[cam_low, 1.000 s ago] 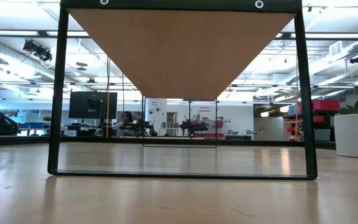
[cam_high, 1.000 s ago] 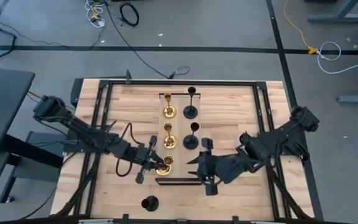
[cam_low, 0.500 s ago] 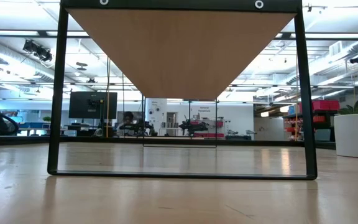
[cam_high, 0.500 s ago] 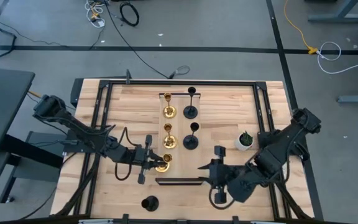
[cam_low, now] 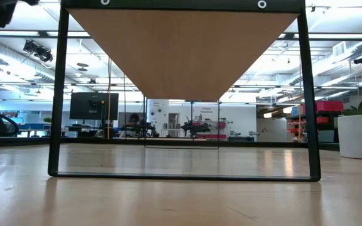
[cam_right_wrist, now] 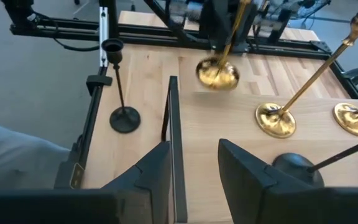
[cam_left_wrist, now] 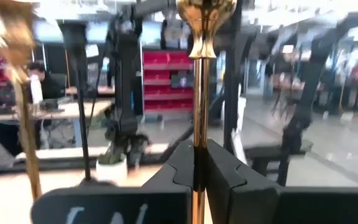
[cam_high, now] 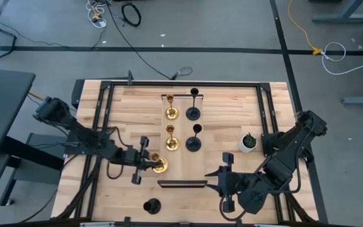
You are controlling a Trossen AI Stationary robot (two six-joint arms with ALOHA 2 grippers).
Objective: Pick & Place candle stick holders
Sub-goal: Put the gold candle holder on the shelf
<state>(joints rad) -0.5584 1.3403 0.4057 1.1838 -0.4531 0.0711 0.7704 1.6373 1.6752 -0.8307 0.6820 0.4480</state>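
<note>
My left gripper [cam_high: 149, 163] is clamped on the thin stem of a gold candle stick holder [cam_high: 160, 165], whose stem runs straight up between my dark fingers [cam_left_wrist: 182, 165] in the left wrist view; its round base is raised off the wooden table [cam_high: 232, 107]. Just beyond those jaws two more gold holders [cam_high: 171, 144] stand in a row, with two black holders [cam_high: 194, 142] beside them. A third black holder [cam_high: 150, 205] stands alone near the table's front edge. My right gripper [cam_high: 221, 183] hangs with its jaws partly apart and nothing between them, a small potted plant [cam_high: 248, 142] off to its side.
</note>
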